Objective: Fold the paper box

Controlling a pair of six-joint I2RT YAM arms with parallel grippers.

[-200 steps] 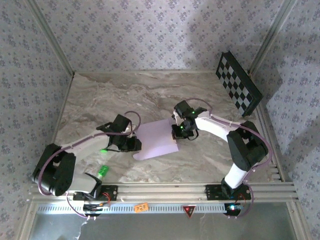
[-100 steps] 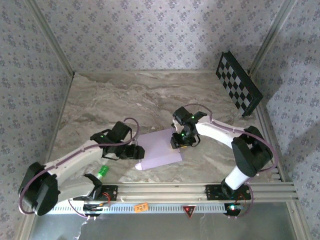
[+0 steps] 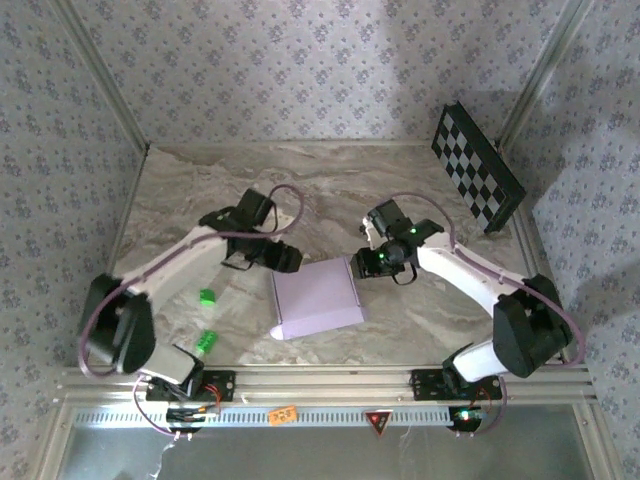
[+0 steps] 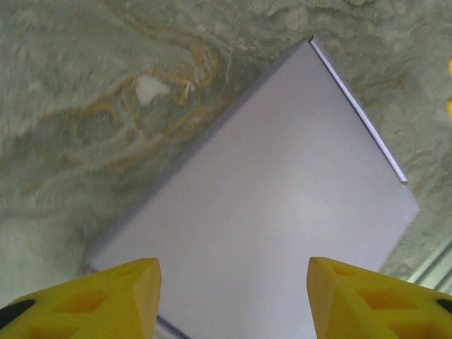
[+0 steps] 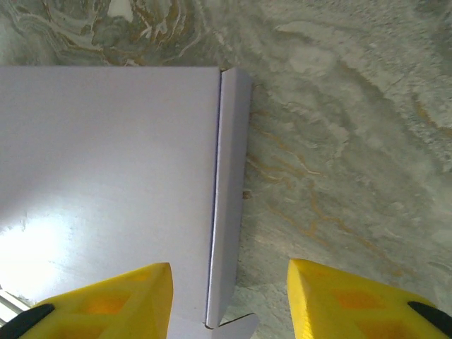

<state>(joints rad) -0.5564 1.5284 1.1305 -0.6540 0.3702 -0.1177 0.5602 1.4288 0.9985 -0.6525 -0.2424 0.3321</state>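
Two arms bend inward; we see our left gripper (image 3: 289, 258) and right gripper (image 3: 363, 265), jaws parted and empty, beside the far corners of the paper box (image 3: 318, 298), a flat lavender square on the table (image 3: 190, 200).

Marble-patterned table (image 3: 200, 190), one folded paper box (image 3: 316, 300) lying flat on it.

On my overhead feed the tabletop is grey-beige with darker veins, and an aluminium rail (image 3: 330, 380) runs along its near edge. The box rests near the middle, a little toward that rail, lavender face up and turned slightly askew to the table's edges. My right wrist feed shows a narrow folded strip along one side of it and a small tab poking out at a corner onto the marble. A black-and-white checkerboard panel (image 3: 477, 168) stands tilted at the far right edge, well apart from the box.
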